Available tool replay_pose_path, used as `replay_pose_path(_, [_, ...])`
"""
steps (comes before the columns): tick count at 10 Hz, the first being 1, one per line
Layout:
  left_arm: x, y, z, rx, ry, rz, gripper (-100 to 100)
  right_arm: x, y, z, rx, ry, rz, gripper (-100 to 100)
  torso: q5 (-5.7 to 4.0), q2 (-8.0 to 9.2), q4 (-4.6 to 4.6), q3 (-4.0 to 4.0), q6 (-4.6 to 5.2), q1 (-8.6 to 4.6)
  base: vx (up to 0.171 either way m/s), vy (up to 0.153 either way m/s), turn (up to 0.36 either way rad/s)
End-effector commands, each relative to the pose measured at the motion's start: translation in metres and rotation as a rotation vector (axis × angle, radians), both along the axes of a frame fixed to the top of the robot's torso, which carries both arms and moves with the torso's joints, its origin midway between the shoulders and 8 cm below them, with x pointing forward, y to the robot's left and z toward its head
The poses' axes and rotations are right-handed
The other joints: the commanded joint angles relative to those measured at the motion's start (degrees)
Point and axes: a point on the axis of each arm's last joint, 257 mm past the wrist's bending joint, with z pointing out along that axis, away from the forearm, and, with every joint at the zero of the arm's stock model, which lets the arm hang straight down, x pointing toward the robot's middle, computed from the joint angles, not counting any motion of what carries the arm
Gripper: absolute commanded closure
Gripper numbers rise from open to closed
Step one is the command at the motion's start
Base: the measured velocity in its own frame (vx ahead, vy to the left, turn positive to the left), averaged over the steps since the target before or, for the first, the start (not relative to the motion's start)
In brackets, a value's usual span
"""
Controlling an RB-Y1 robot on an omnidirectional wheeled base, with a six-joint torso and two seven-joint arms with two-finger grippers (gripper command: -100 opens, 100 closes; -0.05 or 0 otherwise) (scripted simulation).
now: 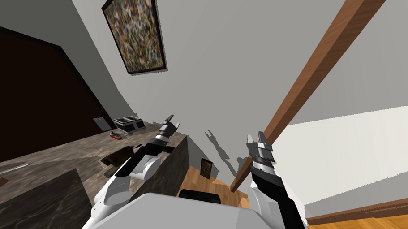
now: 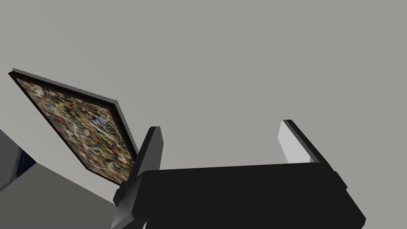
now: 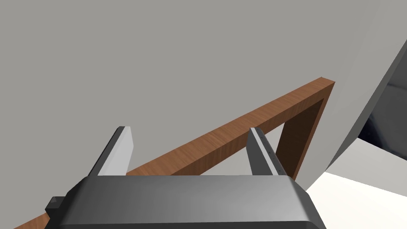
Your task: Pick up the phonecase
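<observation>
Head view: a stone-patterned counter [image 1: 61, 155] runs along my left side. On it lies a dark, flat, oblong thing, which I take for the phonecase [image 1: 115, 157], though I cannot be fully sure. One end of it is hidden behind the left forearm. It lies at about 8 o'clock from the left gripper [image 1: 171, 123], apart from it and outside the jaws. Its long axis runs from about 8 to 2 o'clock in this picture. The right gripper [image 1: 260, 137] is raised at 3 o'clock from the left one, beyond the counter's end.

Left wrist view: the fingers [image 2: 153, 147] stand wide apart, released.

Right wrist view: the fingers [image 3: 119, 151] are also spread wide, released.
</observation>
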Motion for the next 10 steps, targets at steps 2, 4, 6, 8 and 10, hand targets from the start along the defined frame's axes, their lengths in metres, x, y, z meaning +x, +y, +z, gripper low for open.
replay_pose_path(2, [0.01, -0.002, -0.01, 0.0, 0.06, -0.01, -100, 0.0, 0.0, 0.0, 0.0, 0.0, 0.0, 0, 0.0, -0.01, 0.0, 0.0, 0.01, 0.0, 0.009, -0.013, -0.014])
replay_pose_path(4, [0.016, -0.003, -0.014, -0.001, 0.094, -0.021, -100, 0.0, 0.0, 0.0, 0.0, 0.0, 0.0, 0, 0.0, 0.0, 0.0, 0.0, 0.0, 0.0, 0.008, -0.015, -0.006])
replay_pose_path(6, [0.019, -0.003, -0.023, 0.001, 0.133, -0.018, -100, 0.0, 0.0, 0.0, 0.0, 0.0, 0.0, 0, 0.0, -0.01, 0.0, -0.01, 0.0, -0.02, 0.005, -0.008, -0.005])
replay_pose_path(8, [0.027, -0.004, -0.033, 0.003, 0.185, -0.026, -100, 0.0, 0.0, 0.0, 0.0, 0.0, 0.0, 0, 0.0, 0.0, 0.0, 0.0, 0.0, 0.01, 0.007, -0.01, -0.012])
replay_pose_path(10, [0.032, -0.004, -0.039, 0.005, 0.222, -0.033, -100, 0.0, 0.0, 0.0, 0.0, 0.0, 0.0, 0, 0.01, 0.01, 0.0, 0.01, -0.01, 0.02, 0.006, -0.007, -0.005])
